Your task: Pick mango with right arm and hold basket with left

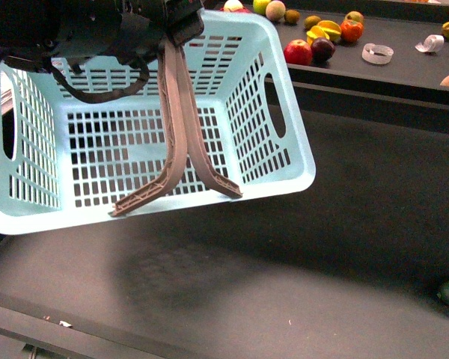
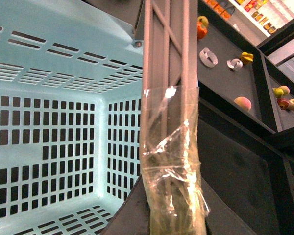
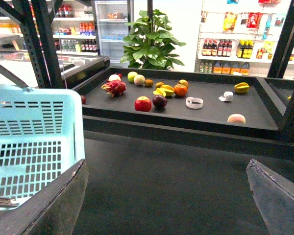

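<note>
The left tool (image 1: 181, 31) is clamped on one rim (image 1: 178, 127), so the basket (image 1: 284, 168) hangs tipped, mouth open, seemingly ready to receive. The right tool (image 3: 167, 166) gapes wide, empty. Its camera shows the mango (image 3: 236, 119) whole on the raised table (image 3: 206, 113), well off; the front view crops it.

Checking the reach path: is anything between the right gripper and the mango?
No object visibly blocks it. The mango lies alone near the shelf's front edge; only that raised edge sits between it and the open right gripper. The basket hangs well aside.
</note>
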Available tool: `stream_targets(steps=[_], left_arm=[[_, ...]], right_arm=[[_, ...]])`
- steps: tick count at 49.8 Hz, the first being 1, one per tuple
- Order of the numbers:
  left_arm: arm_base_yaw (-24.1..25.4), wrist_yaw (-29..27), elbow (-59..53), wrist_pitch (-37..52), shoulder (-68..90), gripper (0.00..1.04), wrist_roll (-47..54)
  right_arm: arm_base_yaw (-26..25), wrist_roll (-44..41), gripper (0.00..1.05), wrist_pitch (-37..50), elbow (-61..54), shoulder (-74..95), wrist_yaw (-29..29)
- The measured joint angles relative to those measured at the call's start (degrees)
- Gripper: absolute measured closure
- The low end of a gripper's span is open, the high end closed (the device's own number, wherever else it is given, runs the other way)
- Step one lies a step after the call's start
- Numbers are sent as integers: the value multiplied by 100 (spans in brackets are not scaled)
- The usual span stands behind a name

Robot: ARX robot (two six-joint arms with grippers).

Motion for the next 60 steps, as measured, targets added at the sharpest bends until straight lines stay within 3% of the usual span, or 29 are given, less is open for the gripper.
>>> stream_targets(steps=[11,19,32,43,60], left_arm=[[-435,-262,-721,584,-975,97,933],[-800,-573,-931,638,-1432,97,1025],[-1246,-391,-1152,833,-1639,97,1025],[-1281,-164,-1152,1058,-1569,97,1078],[-857,319,-1106,1467,-1067,97,1027]], right_arm=[[0,0,8,0,0,0,0],[0,0,8,0,0,0,0],[0,0,8,0,0,0,0],[0,0,8,0,0,0,0],[0,0,8,0,0,0,0]])
